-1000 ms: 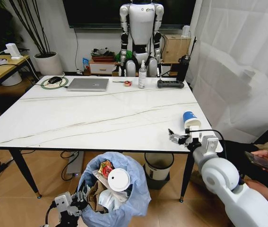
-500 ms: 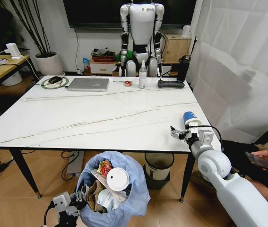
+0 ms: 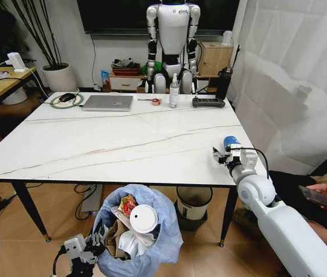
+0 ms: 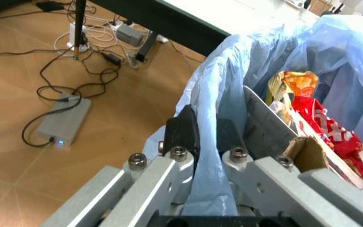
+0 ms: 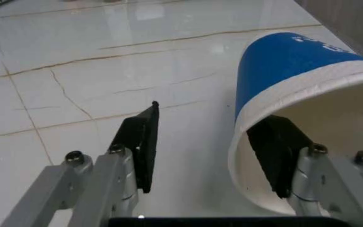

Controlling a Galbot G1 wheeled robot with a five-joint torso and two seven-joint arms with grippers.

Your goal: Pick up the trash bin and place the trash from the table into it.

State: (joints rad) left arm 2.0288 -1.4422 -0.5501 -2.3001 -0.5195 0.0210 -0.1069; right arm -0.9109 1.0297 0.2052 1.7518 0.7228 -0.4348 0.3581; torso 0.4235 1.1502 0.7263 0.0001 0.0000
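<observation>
Head view: cup (image 3: pixel 230 142) lying on its side at the right end of the tabletop (image 3: pixel 123 144), close to the near right corner, blue body pointing away from the robot, open mouth facing back toward the right gripper (image 3: pixel 224 158). Right gripper right at the cup's mouth end, arm reaching in from the right; clearly the nearer arm. Bin (image 3: pixel 143 231) held below the front tabletop edge by the left gripper (image 3: pixel 94 245), already loaded with lid (image 3: pixel 145 219), cardboard, paper, red wrapper. Left wrist view: jaws together, clamped on the bin (image 4: pixel 257 118) wall and its blue bag, one pad outside, one inside. Right wrist view: jaws apart, straddling only the cup's (image 5: pixel 295 94) rim wall; one finger (image 5: pixel 276 151) inside the open mouth, the other finger (image 5: pixel 140 142) outside over bare tabletop (image 5: pixel 74 71), with a clear gap to the cup. Cup's long axis roughly in line with the approach, so closure likely pinches the wall, not the whole body. Judged risk: thin paper wall buckling or cup rolling sideways.
</observation>
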